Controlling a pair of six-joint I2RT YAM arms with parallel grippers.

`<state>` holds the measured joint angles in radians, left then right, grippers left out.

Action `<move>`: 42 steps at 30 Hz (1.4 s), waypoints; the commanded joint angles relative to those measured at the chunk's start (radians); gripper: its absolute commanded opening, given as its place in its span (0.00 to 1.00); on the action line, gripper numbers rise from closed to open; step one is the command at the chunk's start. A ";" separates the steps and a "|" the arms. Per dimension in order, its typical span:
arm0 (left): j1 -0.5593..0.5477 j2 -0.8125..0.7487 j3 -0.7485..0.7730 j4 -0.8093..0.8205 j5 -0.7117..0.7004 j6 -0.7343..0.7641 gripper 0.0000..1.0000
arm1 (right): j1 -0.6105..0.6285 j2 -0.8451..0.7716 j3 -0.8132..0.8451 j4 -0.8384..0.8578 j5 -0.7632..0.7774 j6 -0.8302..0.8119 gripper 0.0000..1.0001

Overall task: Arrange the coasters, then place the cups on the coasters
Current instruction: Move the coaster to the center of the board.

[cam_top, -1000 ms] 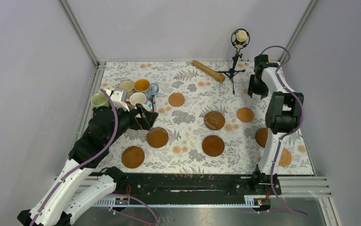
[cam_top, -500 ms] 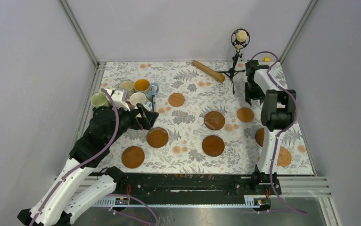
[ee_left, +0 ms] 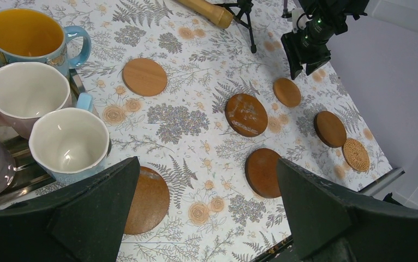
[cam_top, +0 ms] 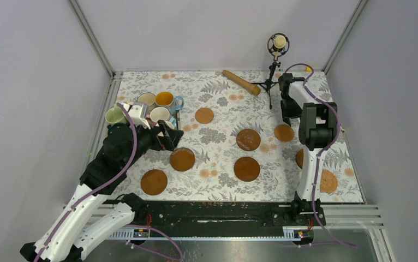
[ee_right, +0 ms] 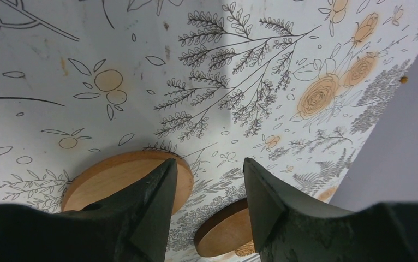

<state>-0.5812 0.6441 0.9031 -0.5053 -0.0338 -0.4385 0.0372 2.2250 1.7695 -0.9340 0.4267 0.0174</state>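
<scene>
Right gripper [ee_right: 208, 161] hangs beside the microphone stand [cam_top: 272, 76], jaws partly apart, empty. Left gripper [ee_left: 207, 164] hovers well left of it, spread wide.

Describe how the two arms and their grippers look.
The left arm and right arm are built alike: white shells on the long links, black blocks at the joints, and a purple cable looping along each. The left gripper and right gripper are black, each with two broad wedge-shaped fingers tapering to a point.
</scene>
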 commanded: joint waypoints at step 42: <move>-0.013 -0.028 0.011 0.053 -0.012 0.004 0.99 | 0.102 -0.229 -0.319 0.071 -0.744 0.265 0.51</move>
<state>-0.5907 0.6277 0.9031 -0.5037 -0.0345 -0.4381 0.1310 2.0865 1.5127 -0.9329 -0.2279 0.2268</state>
